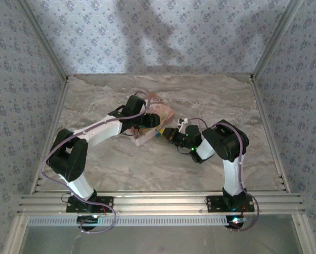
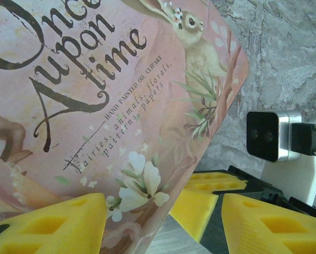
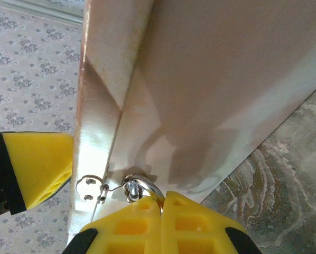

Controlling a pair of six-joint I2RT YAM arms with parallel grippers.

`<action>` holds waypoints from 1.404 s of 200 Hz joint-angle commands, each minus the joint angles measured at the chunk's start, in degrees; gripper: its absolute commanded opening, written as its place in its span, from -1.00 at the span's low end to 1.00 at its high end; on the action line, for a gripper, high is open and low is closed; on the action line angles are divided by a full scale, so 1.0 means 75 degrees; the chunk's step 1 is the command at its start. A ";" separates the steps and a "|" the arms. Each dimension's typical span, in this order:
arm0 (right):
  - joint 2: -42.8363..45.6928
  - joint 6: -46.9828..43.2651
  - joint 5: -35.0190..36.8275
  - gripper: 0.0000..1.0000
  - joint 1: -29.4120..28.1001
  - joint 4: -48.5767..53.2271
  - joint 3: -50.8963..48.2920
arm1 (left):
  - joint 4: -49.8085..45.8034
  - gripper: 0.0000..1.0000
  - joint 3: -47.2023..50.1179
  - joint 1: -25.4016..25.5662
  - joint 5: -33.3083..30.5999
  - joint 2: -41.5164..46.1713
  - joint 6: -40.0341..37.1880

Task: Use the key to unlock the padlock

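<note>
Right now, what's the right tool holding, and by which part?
The right tool is shut on a silver metal loop at the pink flat box's clasp, perhaps the padlock's shackle.

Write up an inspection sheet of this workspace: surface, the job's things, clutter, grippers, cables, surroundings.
Surface: marbled grey table.
Job's things: pink illustrated box, lying flat; silver loop beside its hasp, padlock shackle or key ring cannot be told.
Clutter: nothing seen.
Grippers: left gripper straddles the box's edge, grip unclear; right gripper shut, tips at the silver loop.
Cables: purple cables run along both arms and loop at the bases.
Surroundings: floral-papered walls; aluminium rails at the near edge.
</note>
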State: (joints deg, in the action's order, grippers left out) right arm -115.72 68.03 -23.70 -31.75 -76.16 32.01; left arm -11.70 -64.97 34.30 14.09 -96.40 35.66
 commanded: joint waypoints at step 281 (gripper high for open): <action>0.4510 -0.3694 0.0002 -1.00 0.0757 0.6002 -0.0252 | 0.0412 0.88 0.2285 -0.0223 -0.2069 0.4651 -0.0432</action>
State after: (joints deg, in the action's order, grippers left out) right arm -85.06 46.81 -20.78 -26.46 -41.87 26.98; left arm -13.45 -52.45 33.21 3.95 -67.57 33.54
